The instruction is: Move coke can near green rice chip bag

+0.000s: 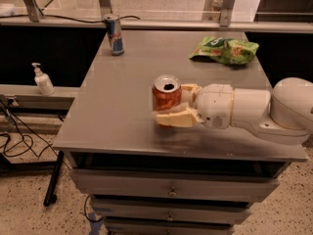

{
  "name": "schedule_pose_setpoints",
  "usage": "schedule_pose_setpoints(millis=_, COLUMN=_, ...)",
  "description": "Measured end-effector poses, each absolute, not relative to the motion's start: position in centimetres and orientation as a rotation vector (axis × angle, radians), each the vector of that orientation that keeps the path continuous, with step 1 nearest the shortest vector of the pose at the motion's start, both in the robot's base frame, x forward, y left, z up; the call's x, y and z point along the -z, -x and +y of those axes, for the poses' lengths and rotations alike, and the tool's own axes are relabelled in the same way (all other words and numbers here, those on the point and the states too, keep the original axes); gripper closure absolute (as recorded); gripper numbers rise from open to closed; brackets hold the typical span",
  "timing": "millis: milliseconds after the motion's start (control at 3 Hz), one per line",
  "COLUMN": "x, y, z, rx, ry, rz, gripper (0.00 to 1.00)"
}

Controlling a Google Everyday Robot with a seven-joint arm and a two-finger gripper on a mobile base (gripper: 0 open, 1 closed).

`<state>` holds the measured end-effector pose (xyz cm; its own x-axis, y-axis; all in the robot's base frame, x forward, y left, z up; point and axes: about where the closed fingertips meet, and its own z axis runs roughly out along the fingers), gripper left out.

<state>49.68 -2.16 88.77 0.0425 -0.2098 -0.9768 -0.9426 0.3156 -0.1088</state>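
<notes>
The coke can (166,98), red with a silver open top, stands upright near the front middle of the grey table (117,111). My gripper (172,105) comes in from the right, its cream fingers (175,118) closed around the can, one in front and one behind. The green rice chip bag (225,50) lies at the table's back right, well apart from the can.
A tall slim blue-and-silver can (114,34) stands at the table's back left. A white pump bottle (43,80) sits on a lower shelf at left. Drawers lie under the table's front edge. A railing runs behind the table.
</notes>
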Motion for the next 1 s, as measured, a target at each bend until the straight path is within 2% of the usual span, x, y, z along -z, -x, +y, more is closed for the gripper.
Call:
schedule_pose_setpoints(millis=333, x=-89.6, y=-51.1, z=-3.9, rx=-0.739, ry=1.120, rz=1.434, gripper=1.00)
schedule_pose_setpoints(millis=667, x=-90.9, y=-53.6, z=-7.8, rx=-0.635, ry=1.064, rz=1.457, gripper=1.00)
schedule_pose_setpoints(millis=1000, x=-92.2, y=-56.9, z=-14.3, rx=-0.501, ry=0.961, rz=1.505, gripper=1.00)
